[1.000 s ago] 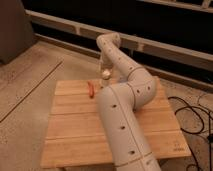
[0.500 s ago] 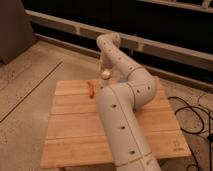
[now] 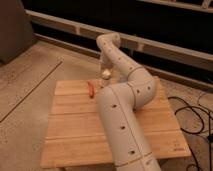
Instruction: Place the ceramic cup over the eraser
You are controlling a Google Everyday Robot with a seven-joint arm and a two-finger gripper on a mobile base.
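Observation:
My gripper (image 3: 104, 72) hangs over the far edge of the wooden table (image 3: 75, 125), at the end of the white arm (image 3: 122, 115) that reaches away from me. A small cream-white object, the ceramic cup (image 3: 106, 74), shows at the gripper's tip, just above the table. An orange-red elongated object, the eraser (image 3: 91, 89), lies on the table to the left of and a little nearer than the gripper, apart from it.
The arm covers the table's middle and right side. Black cables (image 3: 197, 117) lie on the floor to the right. A dark wall with a pale ledge (image 3: 165, 47) runs behind the table. Speckled floor lies to the left.

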